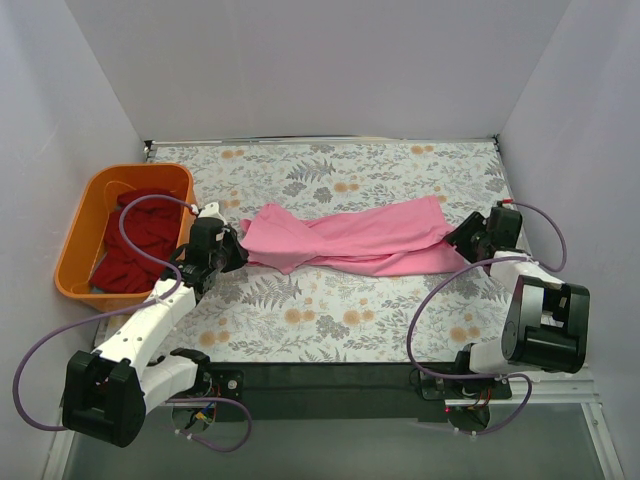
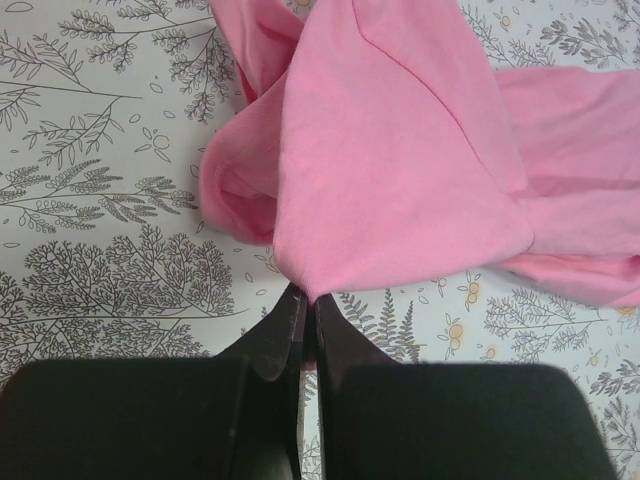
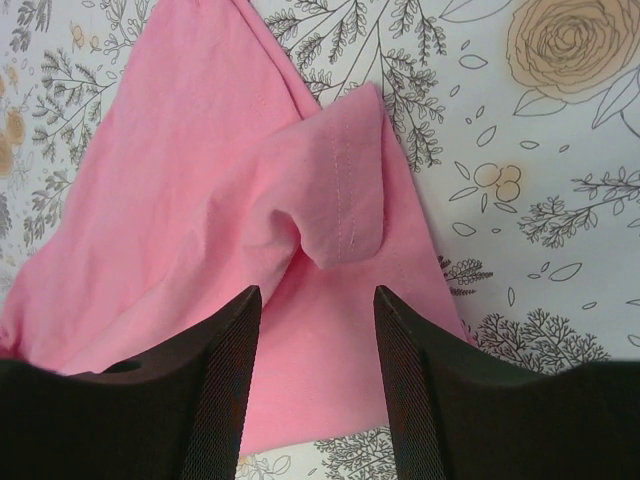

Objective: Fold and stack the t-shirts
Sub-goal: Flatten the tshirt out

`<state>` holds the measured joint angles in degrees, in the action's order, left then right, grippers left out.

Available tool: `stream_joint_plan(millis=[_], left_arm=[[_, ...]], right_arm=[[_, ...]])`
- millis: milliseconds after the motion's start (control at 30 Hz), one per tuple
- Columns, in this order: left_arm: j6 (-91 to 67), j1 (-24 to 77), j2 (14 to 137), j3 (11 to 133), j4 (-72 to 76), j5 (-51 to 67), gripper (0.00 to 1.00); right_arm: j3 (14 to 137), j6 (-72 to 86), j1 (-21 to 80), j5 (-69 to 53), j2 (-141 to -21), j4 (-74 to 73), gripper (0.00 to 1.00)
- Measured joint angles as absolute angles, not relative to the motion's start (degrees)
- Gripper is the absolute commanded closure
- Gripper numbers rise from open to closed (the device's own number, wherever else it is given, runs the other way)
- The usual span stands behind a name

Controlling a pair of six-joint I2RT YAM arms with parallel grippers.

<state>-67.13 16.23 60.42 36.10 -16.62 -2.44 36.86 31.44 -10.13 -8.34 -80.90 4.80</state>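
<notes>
A bright pink t-shirt [image 1: 350, 238] lies stretched and crumpled across the middle of the floral table. My left gripper [image 1: 236, 249] is at its left end, shut on a corner of the pink t-shirt [image 2: 400, 160]; the tips [image 2: 306, 296] pinch the cloth's edge. My right gripper [image 1: 458, 236] is at the shirt's right end, open, its fingers [image 3: 232, 330] spread over the pink t-shirt [image 3: 200, 200] with a folded hem lying between and beyond them. Dark red t-shirts [image 1: 135, 240] lie piled in the orange basket.
The orange plastic basket [image 1: 85, 215] stands at the table's left edge, beside my left arm. White walls close the table on three sides. The floral tablecloth [image 1: 330, 320] lies bare in front of the shirt.
</notes>
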Motion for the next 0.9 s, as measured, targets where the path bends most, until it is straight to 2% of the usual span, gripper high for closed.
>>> stream_joint_plan(millis=[267,500,600,633,900], left_arm=[[-67.1,16.2,60.4,36.1,-16.6,-2.6,1.00],[-67.1,16.2,60.4,36.1,-16.7,-2.9,1.00],[-67.1,16.2,60.4,36.1,-16.7,-3.1,1.00],[-67.1,16.2,60.4,36.1,-16.7,-3.1,1.00],[-67.1,16.2,60.4,36.1,-16.8,-4.3,1.00]], right_arm=[[36.0,33.0,-10.2,-8.3,-80.7,6.2,0.50],[40.2,18.1,-8.4,-2.7,-80.7,0.3,0.51],[42.7,10.9,-4.6,2.3,-80.8,-1.7,0.54],[43.4,8.6,-3.1,4.1,-81.0,-1.9,0.60],[45.4,-3.3,4.2,14.5,-85.6,-3.8,0.60]])
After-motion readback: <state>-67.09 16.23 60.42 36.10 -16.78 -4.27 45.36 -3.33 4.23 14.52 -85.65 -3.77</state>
